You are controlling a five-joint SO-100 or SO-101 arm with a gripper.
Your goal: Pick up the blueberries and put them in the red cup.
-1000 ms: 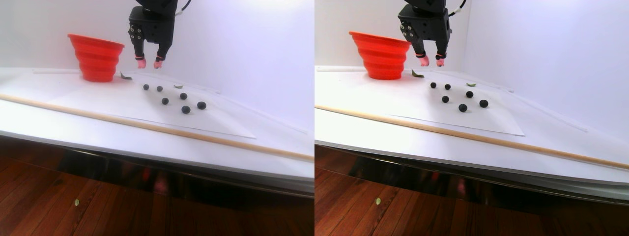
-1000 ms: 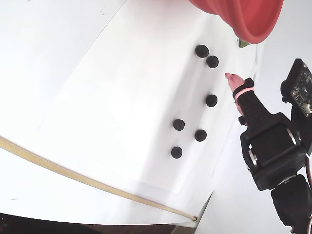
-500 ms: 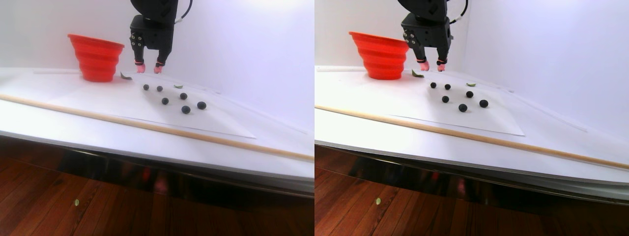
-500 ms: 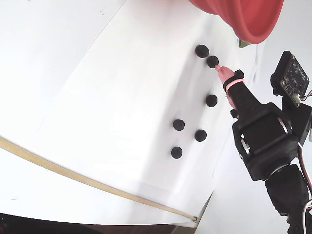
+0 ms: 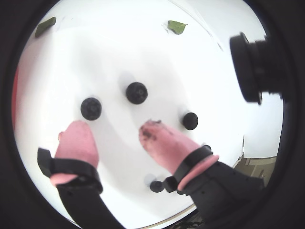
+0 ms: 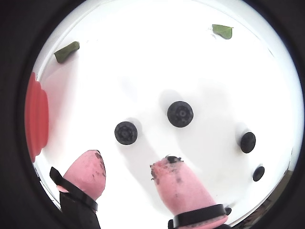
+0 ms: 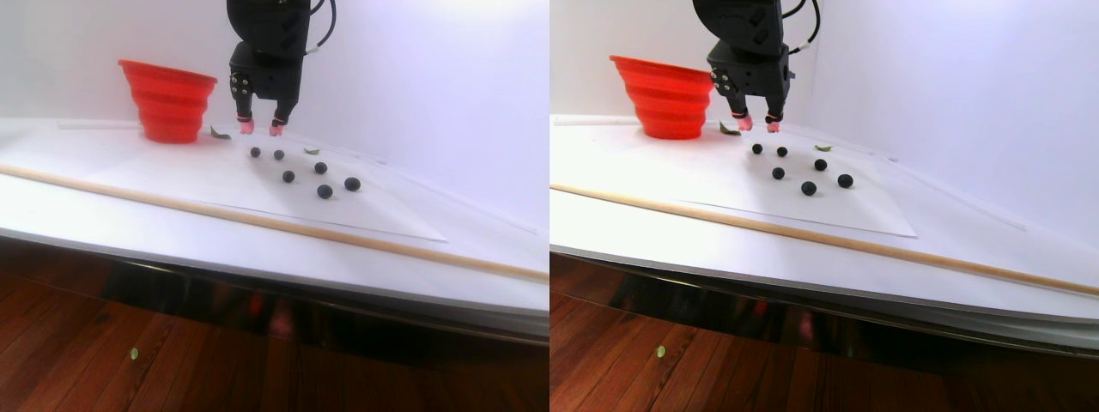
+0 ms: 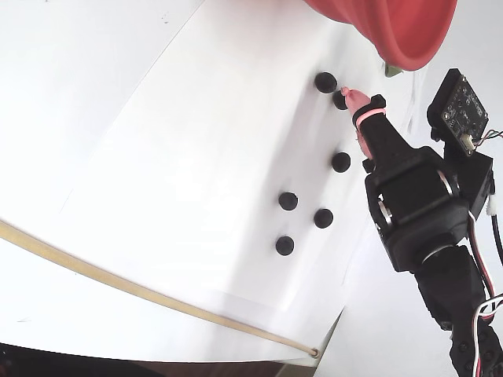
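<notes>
the claw [image 6: 128, 171] hangs spread and empty above the blueberries [image 6: 180, 114] on the white bench [image 6: 143, 62], near the red cup [image 7: 168, 99].

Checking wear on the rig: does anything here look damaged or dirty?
Yes. The gripper has dark smudges on its pink fingertips, clearest in both wrist views. The blueberries and red cup look fine.

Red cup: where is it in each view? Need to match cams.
A wrist view: red cup, thin sliver at left edge.
Another wrist view, left edge.
Stereo pair: upper left of each half.
Fixed, top right.
Shared landmark: gripper.
</notes>
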